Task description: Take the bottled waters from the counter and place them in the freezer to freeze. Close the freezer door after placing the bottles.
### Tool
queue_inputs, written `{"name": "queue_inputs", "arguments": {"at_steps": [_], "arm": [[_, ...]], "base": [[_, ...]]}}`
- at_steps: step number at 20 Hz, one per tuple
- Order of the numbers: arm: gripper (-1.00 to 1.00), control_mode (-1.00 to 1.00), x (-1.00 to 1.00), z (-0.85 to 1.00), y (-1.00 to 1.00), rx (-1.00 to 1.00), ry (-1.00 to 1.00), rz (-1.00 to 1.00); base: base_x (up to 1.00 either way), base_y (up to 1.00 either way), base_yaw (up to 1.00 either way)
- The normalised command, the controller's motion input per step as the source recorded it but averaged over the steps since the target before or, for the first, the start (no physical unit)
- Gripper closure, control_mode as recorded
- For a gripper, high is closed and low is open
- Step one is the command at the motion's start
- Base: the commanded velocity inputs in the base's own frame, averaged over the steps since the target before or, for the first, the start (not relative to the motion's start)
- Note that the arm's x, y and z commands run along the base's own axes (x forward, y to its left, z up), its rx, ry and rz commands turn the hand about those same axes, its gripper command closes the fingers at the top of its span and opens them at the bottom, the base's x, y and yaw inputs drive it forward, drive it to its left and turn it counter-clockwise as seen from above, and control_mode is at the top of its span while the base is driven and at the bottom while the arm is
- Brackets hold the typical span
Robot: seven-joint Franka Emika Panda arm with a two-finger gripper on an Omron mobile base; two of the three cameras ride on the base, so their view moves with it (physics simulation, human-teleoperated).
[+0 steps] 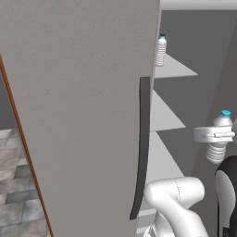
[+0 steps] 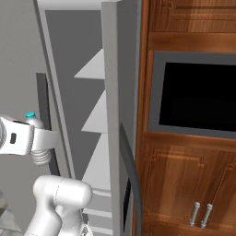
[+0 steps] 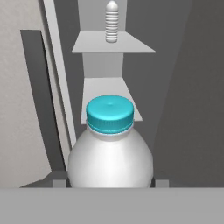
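My gripper [image 1: 214,134] is shut on a bottled water [image 1: 220,139], a clear ribbed bottle with a teal cap, held upright in front of the open freezer [image 1: 176,120]. From the hand view this held bottle [image 3: 110,148] sits close between the fingertips [image 3: 59,183]. From the right it is the held bottle [image 2: 39,138] in my gripper [image 2: 41,137]. A second bottled water [image 1: 160,50] stands on an upper freezer shelf [image 3: 113,43], far back. The freezer door [image 1: 83,115] stands wide open on the right, with its dark handle [image 1: 142,148]. The counter is out of view.
The freezer's own grey door [image 2: 110,115], seen edge on with a dark handle [image 2: 131,175], borders the freezer on the right. Beyond it are a black wall oven [image 2: 198,97] and brown wooden cabinets [image 2: 184,184]. Pale lower shelves [image 1: 162,115] are bare.
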Motion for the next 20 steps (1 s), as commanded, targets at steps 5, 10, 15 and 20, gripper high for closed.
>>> {"name": "queue_inputs", "arguments": {"at_steps": [5,10,15,20], "arm": [[1.00,1.00,0.00,0.00,0.00,0.00,0.00,0.00],[1.00,1.00,0.00,0.00,0.00,0.00,0.00,0.00],[1.00,1.00,0.00,0.00,0.00,0.00,0.00,0.00],[1.00,1.00,0.00,0.00,0.00,0.00,0.00,0.00]], "base": [[0.22,-0.39,0.00],[0.05,-0.17,0.00],[0.00,-0.02,0.00],[0.00,0.00,0.00]]}}
